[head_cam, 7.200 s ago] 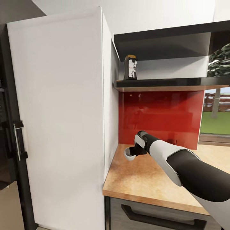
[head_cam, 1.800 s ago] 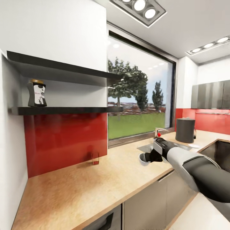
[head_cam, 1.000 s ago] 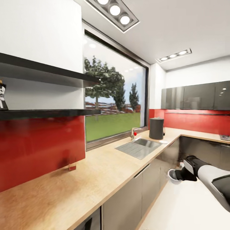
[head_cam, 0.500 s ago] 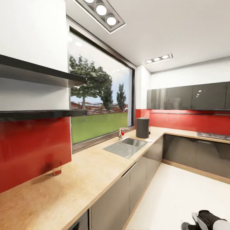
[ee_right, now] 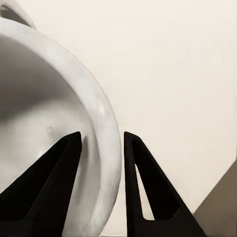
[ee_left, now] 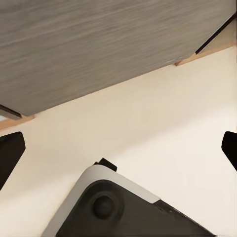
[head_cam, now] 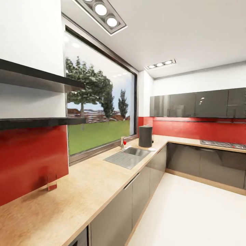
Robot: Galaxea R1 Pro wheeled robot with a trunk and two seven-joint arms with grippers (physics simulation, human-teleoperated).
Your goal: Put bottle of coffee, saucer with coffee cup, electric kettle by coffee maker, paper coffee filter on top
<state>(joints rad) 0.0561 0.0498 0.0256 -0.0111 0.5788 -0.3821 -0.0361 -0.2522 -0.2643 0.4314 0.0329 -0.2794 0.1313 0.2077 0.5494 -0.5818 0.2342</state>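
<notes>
Pinching coffee cup [ee_right: 54,123] rim, right gripper [ee_right: 102,148] fingers.

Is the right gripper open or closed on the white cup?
Closed on it. In the right wrist view, the right gripper has one finger inside the cup and one outside, pinching its rim.

The right hand [ee_right: 101,163] has two flat, matte black fingers [ee_right: 148,192], each broad at the root and narrowing to a blunt wedge tip. The left hand [ee_left: 118,150] has the same black fingertips [ee_left: 10,150], seen at the edges of its wrist view. Below lies the robot's base [ee_left: 118,210]: a dark rounded panel with a pale grey rim and one round dimple.
</notes>
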